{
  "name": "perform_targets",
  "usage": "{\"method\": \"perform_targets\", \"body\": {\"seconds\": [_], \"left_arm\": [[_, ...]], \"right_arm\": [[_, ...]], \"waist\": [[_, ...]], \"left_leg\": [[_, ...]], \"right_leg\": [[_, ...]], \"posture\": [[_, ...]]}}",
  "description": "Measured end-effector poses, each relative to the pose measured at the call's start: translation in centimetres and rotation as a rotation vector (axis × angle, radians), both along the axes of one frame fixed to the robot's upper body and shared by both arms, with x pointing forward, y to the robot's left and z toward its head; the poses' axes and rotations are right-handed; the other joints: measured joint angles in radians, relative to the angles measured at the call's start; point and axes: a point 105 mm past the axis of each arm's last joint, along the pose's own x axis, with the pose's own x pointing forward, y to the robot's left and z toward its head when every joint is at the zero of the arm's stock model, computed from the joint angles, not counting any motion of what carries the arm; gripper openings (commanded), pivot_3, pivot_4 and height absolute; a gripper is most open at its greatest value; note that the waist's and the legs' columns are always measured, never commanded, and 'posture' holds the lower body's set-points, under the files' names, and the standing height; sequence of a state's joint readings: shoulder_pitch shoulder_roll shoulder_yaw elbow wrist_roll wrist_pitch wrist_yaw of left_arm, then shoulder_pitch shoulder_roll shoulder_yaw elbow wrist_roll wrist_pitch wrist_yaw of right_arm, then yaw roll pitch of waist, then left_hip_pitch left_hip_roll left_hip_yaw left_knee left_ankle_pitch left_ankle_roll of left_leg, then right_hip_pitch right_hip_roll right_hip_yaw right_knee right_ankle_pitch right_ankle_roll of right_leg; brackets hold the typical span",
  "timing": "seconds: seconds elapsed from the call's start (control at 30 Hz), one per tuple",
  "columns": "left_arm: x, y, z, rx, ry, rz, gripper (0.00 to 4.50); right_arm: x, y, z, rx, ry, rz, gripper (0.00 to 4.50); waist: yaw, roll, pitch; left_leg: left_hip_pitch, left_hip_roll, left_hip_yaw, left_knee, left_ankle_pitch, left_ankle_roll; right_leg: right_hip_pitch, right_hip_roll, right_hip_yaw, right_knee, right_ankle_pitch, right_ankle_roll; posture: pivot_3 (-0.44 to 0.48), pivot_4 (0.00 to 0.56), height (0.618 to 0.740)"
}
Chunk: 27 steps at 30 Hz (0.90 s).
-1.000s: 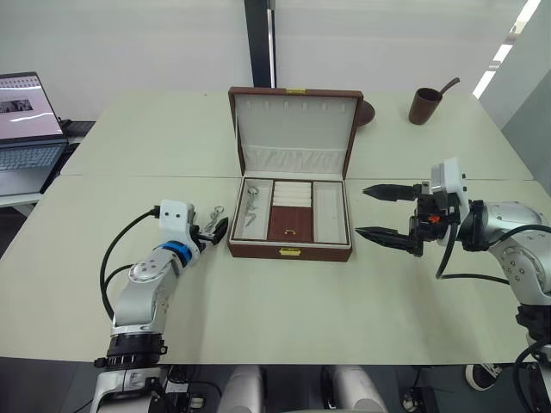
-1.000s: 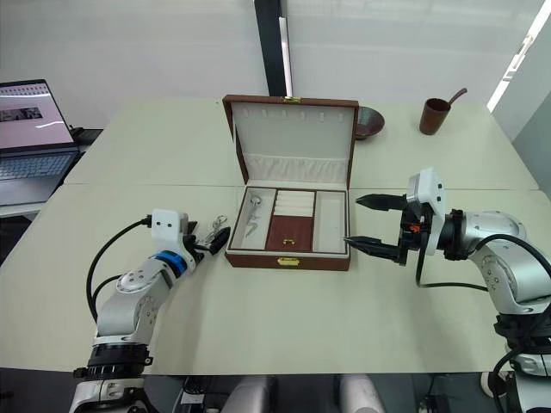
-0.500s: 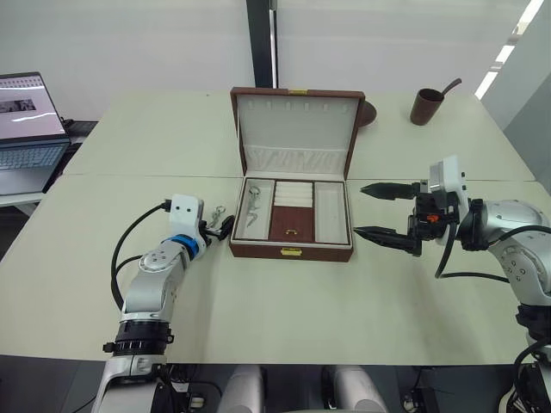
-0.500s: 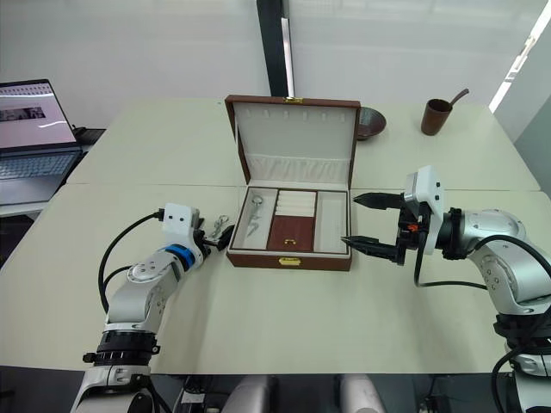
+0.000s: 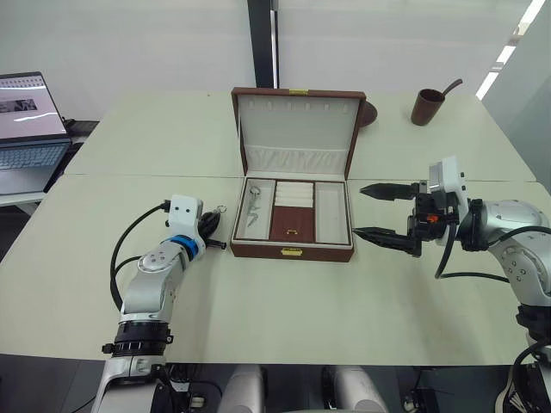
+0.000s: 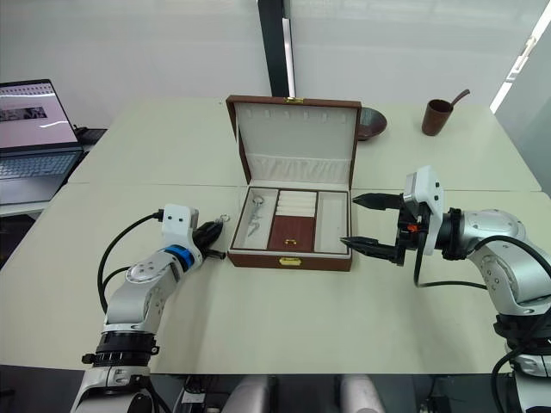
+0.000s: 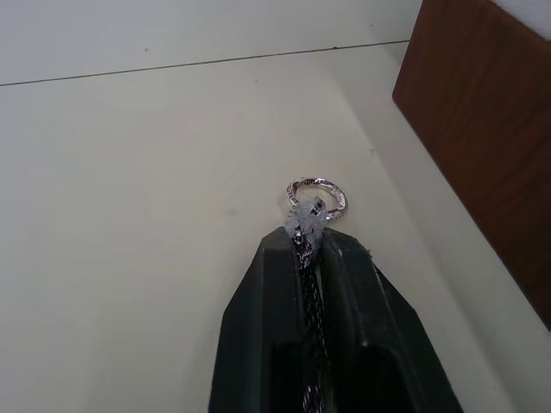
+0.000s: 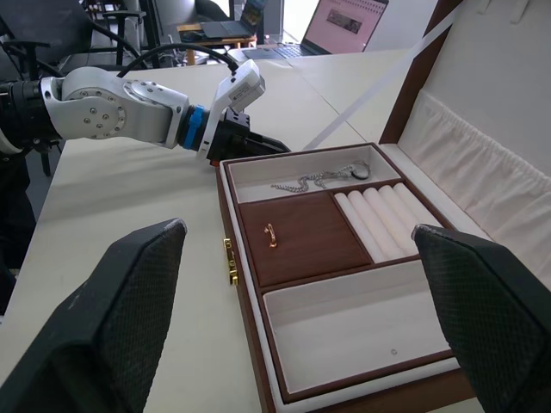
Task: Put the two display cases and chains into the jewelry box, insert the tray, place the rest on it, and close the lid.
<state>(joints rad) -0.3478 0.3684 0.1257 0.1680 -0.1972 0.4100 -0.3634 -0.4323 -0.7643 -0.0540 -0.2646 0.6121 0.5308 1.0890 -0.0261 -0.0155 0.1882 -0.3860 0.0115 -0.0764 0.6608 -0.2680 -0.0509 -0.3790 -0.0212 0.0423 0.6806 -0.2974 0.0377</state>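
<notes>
Already clamped on a chain (image 7: 307,225), the left pincer (image 7: 307,245) sits just left of the jewelry box (image 5: 291,250), its tray (image 5: 290,212) inward to the right, while the right pincer (image 5: 384,214) gapes.

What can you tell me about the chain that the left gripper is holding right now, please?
The chain is thin, silvery metal with small links, ending in a small round ring. The left gripper is shut on it: the links run between the two black fingers, and the ring juts out past the fingertips, above the pale table. It sits just beside the left outer wall of the jewelry box, apart from it.
</notes>
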Motion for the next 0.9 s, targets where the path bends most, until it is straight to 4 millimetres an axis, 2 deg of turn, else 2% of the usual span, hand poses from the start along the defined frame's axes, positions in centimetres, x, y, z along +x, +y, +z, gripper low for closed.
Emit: {"method": "perform_targets", "body": {"seconds": [0.43, 0.67, 0.77, 0.9], "left_arm": [[-0.8, 0.9, 0.5, -0.032, -0.018, 0.041, 0.0], [-1.5, 1.2, 4.6, -0.039, -0.097, 0.021, 0.0], [-1.7, 0.6, 5.9, -0.045, -0.107, -0.017, 0.0], [-1.9, -0.9, 9.3, -0.039, -0.163, -0.112, 0.0]], "right_arm": [[0.0, 0.1, 0.5, 0.0, -0.015, 0.006, 4.5], [-0.1, -0.1, 1.0, 0.027, -0.011, 0.01, 4.5], [-0.1, -0.5, 1.4, 0.025, -0.017, -0.005, 4.5], [-0.2, -1.1, 1.4, 0.029, -0.017, -0.027, 4.5]], "waist": [[-0.004, 0.0, 0.0], [-0.002, 0.0, 0.0], [-0.001, -0.001, 0.0], [-0.001, -0.001, 0.0]], "left_leg": [[0.0, 0.001, -0.001, 0.0, 0.0, 0.0], [-0.001, 0.001, -0.001, 0.0, 0.0, 0.0], [-0.001, 0.0, -0.001, 0.0, 0.0, 0.0], [-0.002, 0.0, -0.001, 0.0, 0.0, 0.0]], "right_leg": [[-0.001, 0.001, 0.0, 0.0, 0.0, 0.0], [-0.001, 0.0, 0.0, 0.0, 0.0, 0.0], [-0.001, 0.0, -0.001, 0.0, 0.0, 0.0], [-0.001, 0.0, -0.001, -0.001, 0.0, 0.0]], "posture": [[0.0, 0.15, 0.74], [0.0, 0.15, 0.74], [0.0, 0.15, 0.74], [0.0, 0.15, 0.74]]}}
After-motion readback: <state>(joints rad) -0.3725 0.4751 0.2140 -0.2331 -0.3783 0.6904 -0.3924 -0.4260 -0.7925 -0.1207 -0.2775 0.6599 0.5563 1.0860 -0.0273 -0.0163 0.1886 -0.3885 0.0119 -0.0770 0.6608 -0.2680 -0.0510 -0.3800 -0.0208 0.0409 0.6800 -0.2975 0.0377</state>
